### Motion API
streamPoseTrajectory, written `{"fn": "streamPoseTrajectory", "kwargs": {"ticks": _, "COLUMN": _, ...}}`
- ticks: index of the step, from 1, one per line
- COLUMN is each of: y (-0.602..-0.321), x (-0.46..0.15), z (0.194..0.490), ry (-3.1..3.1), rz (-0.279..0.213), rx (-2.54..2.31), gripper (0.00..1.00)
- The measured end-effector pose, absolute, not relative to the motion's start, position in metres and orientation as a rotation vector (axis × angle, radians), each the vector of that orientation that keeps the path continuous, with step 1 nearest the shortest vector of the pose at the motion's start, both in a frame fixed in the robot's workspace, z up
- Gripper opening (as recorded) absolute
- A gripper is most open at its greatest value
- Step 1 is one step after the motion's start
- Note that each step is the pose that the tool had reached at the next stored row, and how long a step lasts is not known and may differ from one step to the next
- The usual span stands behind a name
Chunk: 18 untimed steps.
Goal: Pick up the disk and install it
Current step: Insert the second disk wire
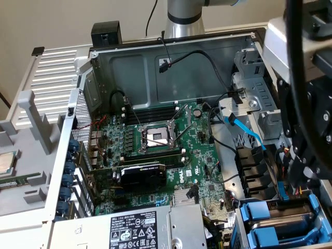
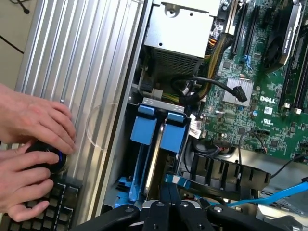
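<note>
Wrist view coverage takes in the drive bay corner of an open computer case. Two blue-fronted carriers stand side by side in the bay; the disk (image 2: 144,159) is the one nearer the motherboard, seated on edge with its blue tab uppermost, and the second blue carrier (image 2: 172,132) sits just beside it. A narrow gap separates the two. The gripper (image 2: 168,211) is seen as black linkages directly over the bay, with its fingers drawn together and nothing held between them. The bay is bounded on one side by the ribbed panel's edge and on the other by the motherboard (image 2: 255,96); a blue flat cable (image 2: 269,197) crosses close to the gripper, and black cables are bundled by the metal cage (image 2: 180,33) beyond the carriers. Two hands (image 2: 29,149) are seen resting on a round black controller (image 2: 45,159) beside a keyboard (image 2: 48,211), well apart from the bay.

Exterior view coverage shows the whole case interior: the processor socket (image 1: 155,136) at the middle of the board, a graphics card (image 1: 142,175) below it, and the power supply label (image 1: 136,231) at the near edge. The carriers' blue fronts (image 1: 259,215) appear at the exterior view's lower right, under the dark arm body (image 1: 311,104). Open room is greatest above the motherboard; the bay corner is crowded by cables and brackets.
</note>
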<state>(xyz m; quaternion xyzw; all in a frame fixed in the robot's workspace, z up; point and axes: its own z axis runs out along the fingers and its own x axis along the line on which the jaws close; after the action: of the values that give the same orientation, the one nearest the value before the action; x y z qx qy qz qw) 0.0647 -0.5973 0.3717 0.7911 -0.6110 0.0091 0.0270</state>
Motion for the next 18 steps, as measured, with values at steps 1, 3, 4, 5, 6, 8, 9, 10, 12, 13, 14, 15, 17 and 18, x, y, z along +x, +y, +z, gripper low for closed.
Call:
{"fn": "streamPoseTrajectory", "kwargs": {"ticks": 1, "y": -0.5973, "x": 0.0647, "z": 0.3717, "ry": -1.865, "rz": 0.029, "rx": 2.461, "gripper": 0.11}}
{"fn": "streamPoseTrajectory", "kwargs": {"ticks": 3, "y": -0.5973, "x": 0.0647, "z": 0.3717, "ry": -1.819, "rz": 0.031, "rx": 2.495, "gripper": 0.11}}
{"fn": "streamPoseTrajectory", "kwargs": {"ticks": 4, "y": -0.5973, "x": 0.0647, "z": 0.3717, "ry": -1.798, "rz": 0.032, "rx": 2.511, "gripper": 0.11}}
{"fn": "streamPoseTrajectory", "kwargs": {"ticks": 5, "y": -0.5973, "x": 0.0647, "z": 0.3717, "ry": -1.775, "rz": 0.033, "rx": 2.527, "gripper": 0.11}}
{"fn": "streamPoseTrajectory", "kwargs": {"ticks": 6, "y": -0.5973, "x": 0.0647, "z": 0.3717, "ry": -1.752, "rz": 0.033, "rx": 2.543, "gripper": 0.11}}
{"fn": "streamPoseTrajectory", "kwargs": {"ticks": 8, "y": -0.5973, "x": 0.0647, "z": 0.3717, "ry": -1.705, "rz": 0.035, "rx": 2.576, "gripper": 0.11}}
{"fn": "streamPoseTrajectory", "kwargs": {"ticks": 9, "y": -0.5973, "x": 0.0647, "z": 0.3717, "ry": -1.681, "rz": 0.036, "rx": 2.591, "gripper": 0.11}}
{"fn": "streamPoseTrajectory", "kwargs": {"ticks": 10, "y": -0.5973, "x": 0.0647, "z": 0.3717, "ry": -1.658, "rz": 0.036, "rx": 2.606, "gripper": 0.11}}
{"fn": "streamPoseTrajectory", "kwargs": {"ticks": 12, "y": -0.5973, "x": 0.0647, "z": 0.3717, "ry": -1.61, "rz": 0.038, "rx": 2.637, "gripper": 0.11}}
{"fn": "streamPoseTrajectory", "kwargs": {"ticks": 13, "y": -0.5973, "x": 0.0647, "z": 0.3717, "ry": -1.586, "rz": 0.038, "rx": 2.651, "gripper": 0.11}}
{"fn": "streamPoseTrajectory", "kwargs": {"ticks": 14, "y": -0.5973, "x": 0.0647, "z": 0.3717, "ry": -1.562, "rz": 0.039, "rx": 2.666, "gripper": 0.11}}
{"fn": "streamPoseTrajectory", "kwargs": {"ticks": 15, "y": -0.5973, "x": 0.0647, "z": 0.3717, "ry": -1.538, "rz": 0.04, "rx": 2.68, "gripper": 0.11}}
{"fn": "streamPoseTrajectory", "kwargs": {"ticks": 17, "y": -0.5973, "x": 0.0647, "z": 0.3717, "ry": -1.49, "rz": 0.041, "rx": 2.708, "gripper": 0.11}}
{"fn": "streamPoseTrajectory", "kwargs": {"ticks": 18, "y": -0.5973, "x": 0.0647, "z": 0.3717, "ry": -1.464, "rz": 0.042, "rx": 2.722, "gripper": 0.11}}
